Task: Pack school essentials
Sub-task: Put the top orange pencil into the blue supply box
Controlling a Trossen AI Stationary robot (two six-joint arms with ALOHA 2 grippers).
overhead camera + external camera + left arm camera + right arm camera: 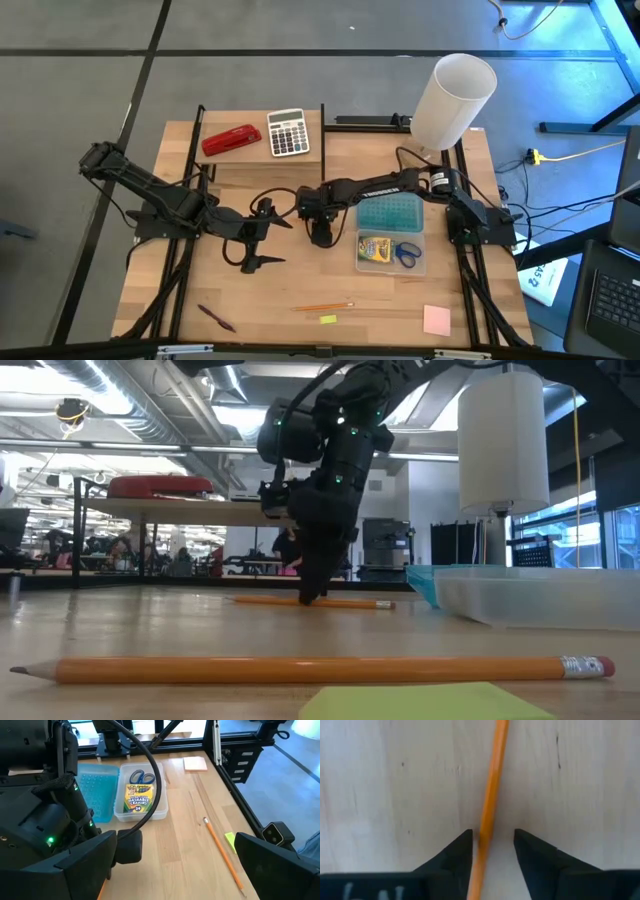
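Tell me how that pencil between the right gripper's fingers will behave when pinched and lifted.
The orange pencil looks thin, straight and stiff, so it should lift without bending. It lies flat on the smooth wooden table, so it may roll or twist if the right gripper, open around it, closes off-centre. Probably very light.

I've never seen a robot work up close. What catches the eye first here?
The right gripper reaches down at mid-table, fingers either side of an orange pencil lying on the wood. Beside it sits a clear box holding crayons and blue scissors. The left gripper waits open nearby.
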